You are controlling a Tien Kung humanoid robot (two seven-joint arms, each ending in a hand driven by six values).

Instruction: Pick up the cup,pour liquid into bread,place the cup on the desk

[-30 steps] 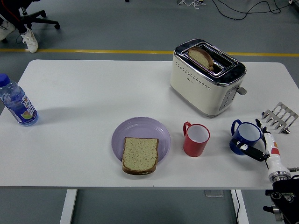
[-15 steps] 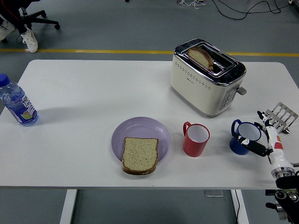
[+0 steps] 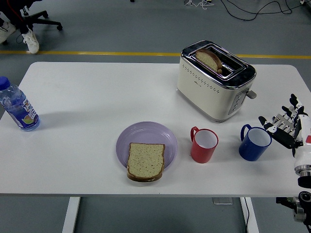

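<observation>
A blue cup [image 3: 254,142] stands upright on the white table [image 3: 87,102] at the right, handle to the left. A red cup [image 3: 203,144] stands left of it. A slice of bread [image 3: 145,161] lies on a lilac plate [image 3: 146,137] near the front middle. My right hand [image 3: 286,125] is just right of the blue cup, fingers spread, holding nothing and apart from the cup. The left arm is out of view.
A cream toaster [image 3: 215,79] with a slice of bread [image 3: 210,59] in its slot stands behind the cups. A metal rack [image 3: 287,121] lies at the right edge, partly behind my hand. A blue water bottle [image 3: 17,107] stands at the left edge.
My right hand has moved upward from the blue cup, and its fingers have spread open. The cup stays in place.
</observation>
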